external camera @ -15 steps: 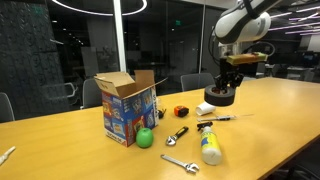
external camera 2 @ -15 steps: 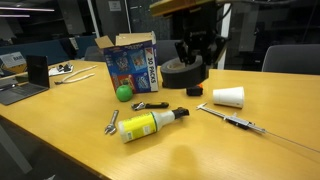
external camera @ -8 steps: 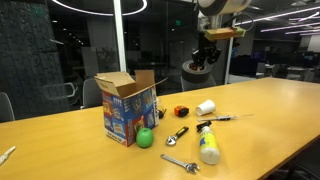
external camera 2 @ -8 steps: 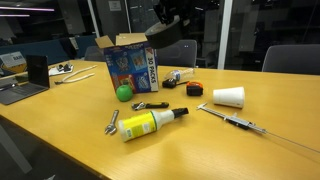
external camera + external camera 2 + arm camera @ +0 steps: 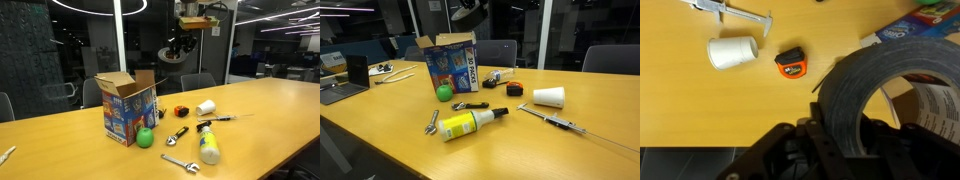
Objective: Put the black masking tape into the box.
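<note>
The gripper (image 5: pixel 830 132) is clamped on the black masking tape (image 5: pixel 855 85). One finger looks to be inside the ring and one outside, low in the wrist view. The roll fills the right side of that view. In an exterior view the arm holds it high in the air, near the top middle of the frame, up and to the right of the open box (image 5: pixel 128 105). It is dark up there, so the roll is hard to see. On the table (image 5: pixel 270 110) sit a green ball (image 5: pixel 145 138), a white cup (image 5: pixel 205 107), an orange tape measure (image 5: pixel 181 111) and a bottle (image 5: pixel 209 148) lying on its side.
</note>
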